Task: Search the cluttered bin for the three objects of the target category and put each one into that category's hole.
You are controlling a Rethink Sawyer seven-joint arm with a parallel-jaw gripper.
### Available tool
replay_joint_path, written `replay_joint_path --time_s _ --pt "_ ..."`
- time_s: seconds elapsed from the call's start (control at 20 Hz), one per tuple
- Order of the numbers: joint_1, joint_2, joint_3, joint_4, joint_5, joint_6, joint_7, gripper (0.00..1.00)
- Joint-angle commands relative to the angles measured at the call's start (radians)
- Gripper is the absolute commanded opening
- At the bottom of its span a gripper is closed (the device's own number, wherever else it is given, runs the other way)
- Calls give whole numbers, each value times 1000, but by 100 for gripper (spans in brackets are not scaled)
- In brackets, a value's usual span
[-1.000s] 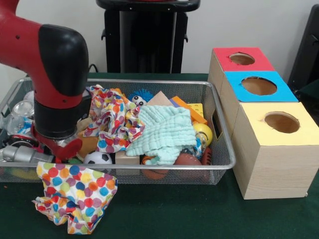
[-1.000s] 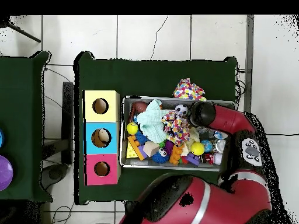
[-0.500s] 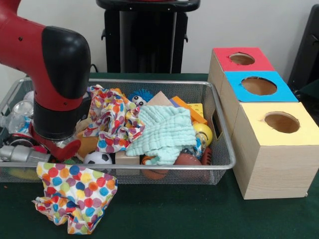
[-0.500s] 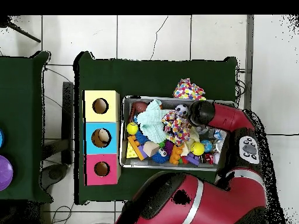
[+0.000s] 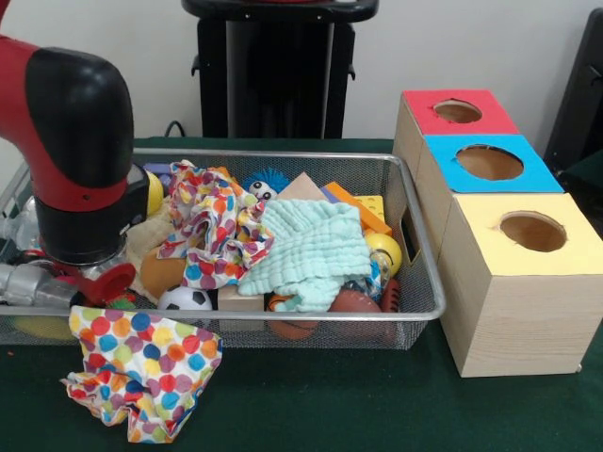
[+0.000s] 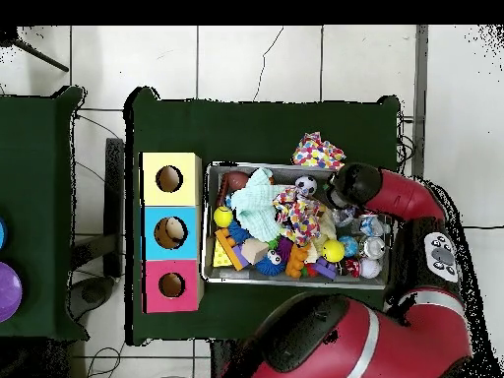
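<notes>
The red and black arm (image 5: 71, 151) hangs over the wire bin's (image 5: 283, 157) nine o'clock end; its gripper (image 5: 89, 281) is buried among the toys, and whether the claw is clenched or released cannot be told. A polka-dot cloth (image 5: 141, 372) lies on the green table (image 5: 330, 405) just outside the bin at seven o'clock. Inside, a second dotted cloth (image 5: 215, 231) touches a mint towel (image 5: 316, 250) at centre, with a small soccer ball (image 5: 184, 299) at six o'clock and a yellow ball (image 5: 384, 250) at three o'clock. Beside the bin stand the yellow box (image 5: 518, 282), blue box (image 5: 485, 169) and red box (image 5: 452, 113), each with a round hole
</notes>
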Motion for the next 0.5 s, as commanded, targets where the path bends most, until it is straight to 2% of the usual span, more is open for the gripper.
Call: replay_joint_path --time_s 0.05,0.1,0.25,0.35,0.5 --pt "-71 -117 109 163 15 158 -160 0" --pt "-72 -160 112 186 25 201 -160 0" --pt "-75 -220 125 190 31 290 -177 0" --pt "-80 -230 134 183 27 318 -178 0" --pt "-88 -253 147 213 24 315 -170 0"
